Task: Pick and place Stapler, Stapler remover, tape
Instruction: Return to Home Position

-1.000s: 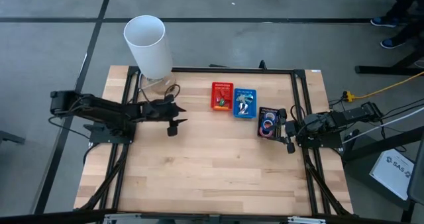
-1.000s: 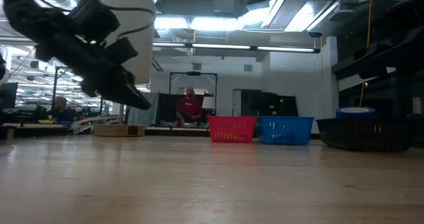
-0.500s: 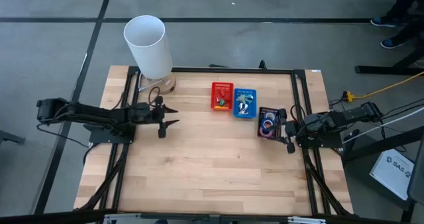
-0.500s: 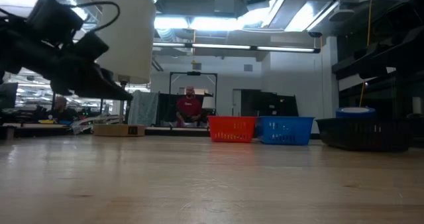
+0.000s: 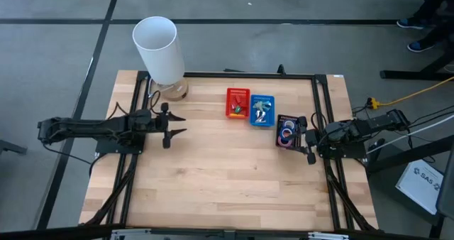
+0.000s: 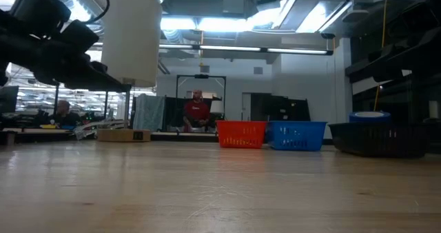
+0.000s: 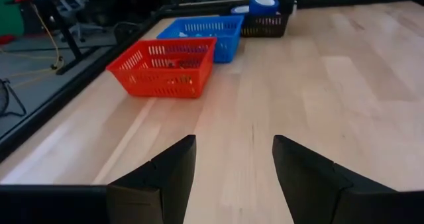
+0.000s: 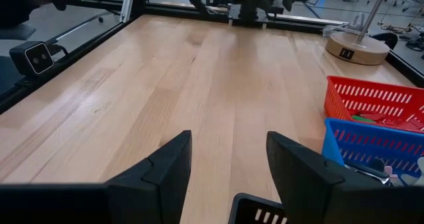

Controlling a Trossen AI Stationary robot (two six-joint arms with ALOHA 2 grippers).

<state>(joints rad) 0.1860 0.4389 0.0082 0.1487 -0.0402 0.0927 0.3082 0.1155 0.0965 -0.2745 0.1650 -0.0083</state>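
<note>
Sitting in the black bin (image 5: pixel 291 117) near the table's right edge, the tape (image 5: pixel 286 133) shows as pink and blue-purple rolls, just beside the right claw (image 5: pixel 306 142), which waits there with its fingers spread and nothing between them. Touching that bin's left side is the blue bin (image 5: pixel 262 97), holding pale pieces that I take for the staple removers (image 5: pixel 261 113). Against that one in turn is the red bin (image 5: pixel 238 91), with green and red bits inside that are most likely the small staplers (image 5: pixel 237 109). The one change over the last second is the left claw (image 5: pixel 179 124): it has drawn back from nearer the middle of the table (image 5: pixel 227 183) toward the left edge, its fingers parted and empty. The right arm and all three bins have not moved. With no loose item visible on the boards, the sorting looks finished and the arm appears to be retreating to rest.
</note>
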